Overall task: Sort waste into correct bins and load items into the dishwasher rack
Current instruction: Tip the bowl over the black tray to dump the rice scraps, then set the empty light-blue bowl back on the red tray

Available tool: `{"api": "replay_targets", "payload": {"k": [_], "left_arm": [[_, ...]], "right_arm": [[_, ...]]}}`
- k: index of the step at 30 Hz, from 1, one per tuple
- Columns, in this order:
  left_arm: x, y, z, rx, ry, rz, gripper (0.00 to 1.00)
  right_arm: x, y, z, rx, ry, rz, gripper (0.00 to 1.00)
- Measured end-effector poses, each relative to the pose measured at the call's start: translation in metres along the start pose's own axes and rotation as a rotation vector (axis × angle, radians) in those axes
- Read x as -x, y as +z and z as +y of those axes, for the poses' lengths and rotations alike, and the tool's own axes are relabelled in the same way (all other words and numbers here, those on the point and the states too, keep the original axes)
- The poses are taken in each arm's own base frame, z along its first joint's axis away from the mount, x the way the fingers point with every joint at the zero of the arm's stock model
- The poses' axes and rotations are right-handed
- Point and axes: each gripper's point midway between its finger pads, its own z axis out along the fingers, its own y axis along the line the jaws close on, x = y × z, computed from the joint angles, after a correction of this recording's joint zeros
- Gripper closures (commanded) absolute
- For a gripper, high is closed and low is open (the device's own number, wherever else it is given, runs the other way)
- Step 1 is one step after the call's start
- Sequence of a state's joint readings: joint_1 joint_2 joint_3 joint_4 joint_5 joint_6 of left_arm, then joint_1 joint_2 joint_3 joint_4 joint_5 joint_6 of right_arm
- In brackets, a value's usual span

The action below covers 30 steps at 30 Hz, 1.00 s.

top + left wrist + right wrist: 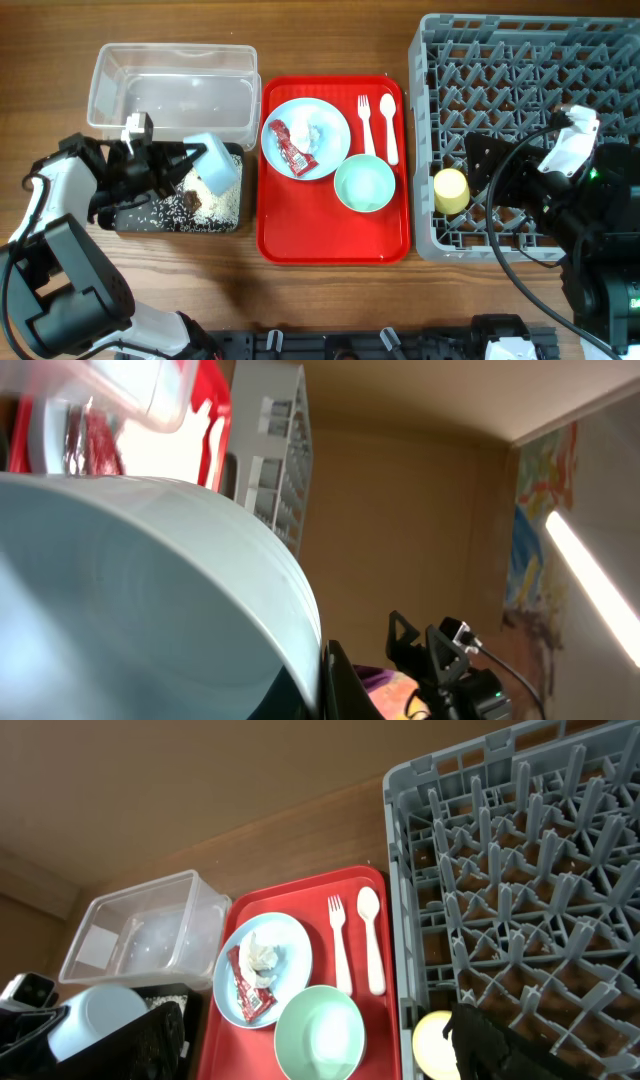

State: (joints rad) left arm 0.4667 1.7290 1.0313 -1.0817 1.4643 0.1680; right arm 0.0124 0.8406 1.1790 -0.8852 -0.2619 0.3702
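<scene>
My left gripper (195,155) is shut on the rim of the pale blue bowl (218,160), holding it tipped over the black bin (130,222). White rice and brown bits (215,200) lie in that bin. The bowl fills the lower left of the left wrist view (150,590). On the pale blue plate (325,115) lie the red wrapper (288,145) and the white tissue (308,130). The mint green bowl (365,185), fork (366,122) and spoon (388,125) sit beside it. My right gripper (490,175) is open over the grey rack (520,80). The yellow cup (451,190) stands in the rack's left edge, next to its finger (490,1040).
The clear bin (170,85) stands behind the black bin. The flat red tray (300,240) carries the plate, mint bowl and cutlery between the bins and the rack. Bare wooden table runs along the front edge.
</scene>
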Motion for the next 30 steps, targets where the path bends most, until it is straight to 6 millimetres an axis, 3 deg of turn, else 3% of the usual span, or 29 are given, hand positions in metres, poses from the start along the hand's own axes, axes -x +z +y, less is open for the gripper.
{"api": "replay_targets", "payload": {"k": [5, 8, 11, 17, 20, 23, 25, 27, 30], "left_arm": [[-0.013, 0.006, 0.0, 0.048, -0.013, 0.035, 0.96], [-0.04, 0.027, -0.006, 0.164, 0.109, 0.124, 0.96], [-0.065, 0.051, 0.003, 0.369, 0.205, 0.207, 0.96], [-0.109, 0.117, 0.053, 0.894, 0.525, 0.29, 0.96], [-0.124, 0.136, 0.079, 1.074, 0.618, 0.268, 0.96], [-0.14, 0.141, 0.11, 1.234, 0.638, 0.27, 0.96], [-0.14, 0.142, 0.124, 1.304, 0.646, 0.242, 0.85], [-0.134, 0.14, 0.131, 1.349, 0.645, 0.202, 0.6], [-0.129, 0.136, 0.132, 1.377, 0.637, 0.175, 0.43]], "right_arm": [[0.0, 0.0, 0.0, 0.0, 0.0, 0.0, 0.13], [0.0, 0.0, 0.0, 0.0, 0.0, 0.0, 0.13], [0.0, 0.0, 0.0, 0.0, 0.0, 0.0, 0.13], [0.0, 0.0, 0.0, 0.0, 0.0, 0.0, 0.13], [0.0, 0.0, 0.0, 0.0, 0.0, 0.0, 0.13], [0.0, 0.0, 0.0, 0.0, 0.0, 0.001, 0.13], [-0.001, 0.0, -0.001, -0.002, 0.002, 0.006, 0.13], [-0.002, 0.0, -0.001, -0.003, 0.002, 0.007, 0.12], [-0.002, 0.0, -0.001, -0.003, 0.002, 0.008, 0.1]]}}
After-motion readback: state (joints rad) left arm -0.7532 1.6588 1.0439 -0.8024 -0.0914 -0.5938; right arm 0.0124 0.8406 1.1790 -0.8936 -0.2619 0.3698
